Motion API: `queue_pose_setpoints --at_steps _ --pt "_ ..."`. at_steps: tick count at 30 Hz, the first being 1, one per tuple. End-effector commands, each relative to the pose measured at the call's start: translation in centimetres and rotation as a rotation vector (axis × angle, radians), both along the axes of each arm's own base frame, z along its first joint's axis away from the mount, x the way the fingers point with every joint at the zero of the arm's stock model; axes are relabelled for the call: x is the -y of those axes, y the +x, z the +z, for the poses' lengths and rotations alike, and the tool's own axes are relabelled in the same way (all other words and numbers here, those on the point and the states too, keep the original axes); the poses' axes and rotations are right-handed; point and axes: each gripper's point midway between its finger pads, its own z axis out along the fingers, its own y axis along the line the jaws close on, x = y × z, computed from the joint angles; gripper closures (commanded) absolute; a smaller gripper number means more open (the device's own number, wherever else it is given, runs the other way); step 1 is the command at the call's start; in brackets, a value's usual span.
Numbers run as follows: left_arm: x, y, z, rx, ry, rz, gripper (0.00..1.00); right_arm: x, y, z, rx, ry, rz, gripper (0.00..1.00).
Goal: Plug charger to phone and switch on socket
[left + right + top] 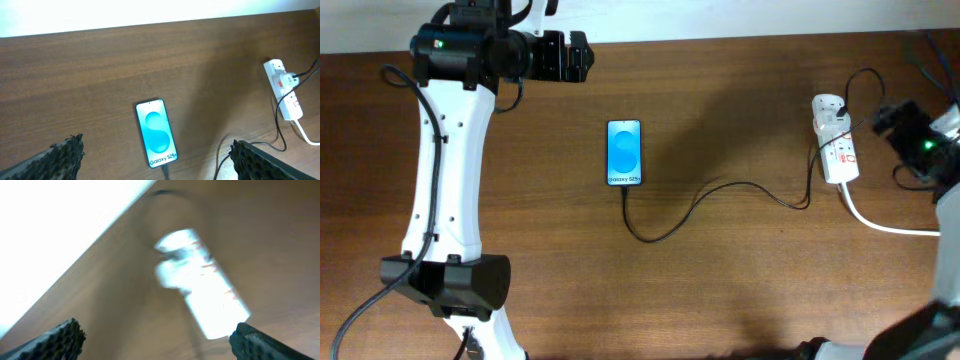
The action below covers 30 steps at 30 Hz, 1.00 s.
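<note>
The phone [625, 152] lies flat mid-table with its blue screen lit; it also shows in the left wrist view [156, 133]. The thin black charger cable [720, 190] is plugged into the phone's bottom edge and runs right to the white socket strip [836, 142], also seen in the left wrist view [284, 88]. In the right wrist view the socket [200, 282] is blurred, just ahead of the jaws. My left gripper [157, 160] is open and empty, held above the phone. My right gripper [157, 340] is open and empty beside the socket.
The thick white cord [885, 222] runs from the socket toward the right edge. The table's far edge meets a white wall [125, 12]. The left arm [445, 180] stands over the left part of the table.
</note>
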Motion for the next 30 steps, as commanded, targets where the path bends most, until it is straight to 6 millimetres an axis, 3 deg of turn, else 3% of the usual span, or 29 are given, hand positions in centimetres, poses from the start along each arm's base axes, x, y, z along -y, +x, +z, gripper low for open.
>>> queue_pose_setpoints --at_steps 1,5,8,11,14,21,26,30 --pt "0.0 -0.3 1.0 0.027 0.006 -0.009 0.0 -9.7 -1.8 6.4 0.167 -0.029 0.373 0.02" --pt "0.0 -0.3 1.0 0.028 0.007 -0.009 0.01 -16.8 -7.4 10.3 0.214 -0.104 0.557 0.02" --pt "0.0 -0.3 1.0 0.027 0.006 -0.009 0.01 -19.8 -11.3 11.4 0.213 -0.079 0.615 0.02" --pt "0.0 -0.3 1.0 0.027 0.006 -0.009 0.01 -20.4 -13.3 11.6 0.208 -0.114 0.632 0.02" --pt "0.0 -0.3 1.0 0.028 0.007 -0.009 0.01 -20.9 -15.2 10.4 0.165 -0.172 0.707 0.02" --pt "0.0 -0.3 1.0 0.027 0.006 -0.009 0.01 -22.4 -15.7 7.5 0.125 -0.195 0.793 0.02" --pt "0.0 -0.3 1.0 0.027 0.006 -0.009 0.01 -23.4 -13.8 7.1 0.439 -0.424 0.79 0.02" --pt "0.0 -0.3 1.0 0.028 0.007 -0.009 0.01 -21.8 -13.7 4.1 0.539 -0.508 0.614 0.02"
